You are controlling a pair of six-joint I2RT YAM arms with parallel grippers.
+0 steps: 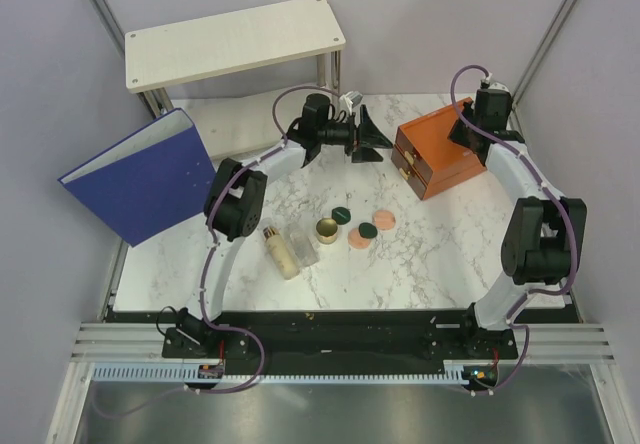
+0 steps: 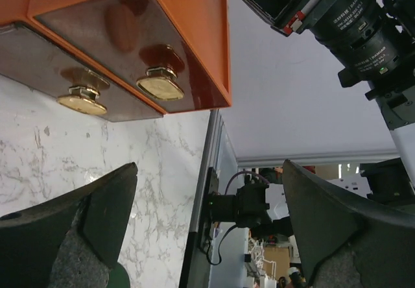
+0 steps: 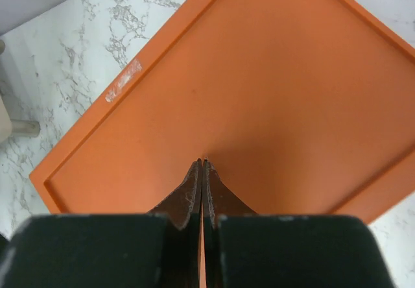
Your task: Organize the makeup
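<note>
The makeup lies mid-table in the top view: a beige cylindrical bottle (image 1: 281, 252), a clear rectangular bottle (image 1: 304, 244), a round gold jar (image 1: 326, 231), two dark green discs (image 1: 341, 214) (image 1: 367, 231) and two peach-pink discs (image 1: 384, 220) (image 1: 356, 238). My left gripper (image 1: 375, 142) is open and empty, just left of the orange box with drawers (image 1: 440, 149); in the left wrist view (image 2: 207, 171) it faces the box's two gold knobs (image 2: 160, 87). My right gripper (image 3: 203, 163) is shut, its tips resting on the orange box top (image 3: 259, 87).
A big blue binder (image 1: 140, 179) leans at the left. A white shelf on metal legs (image 1: 235, 39) stands at the back left. Grey walls close in on both sides.
</note>
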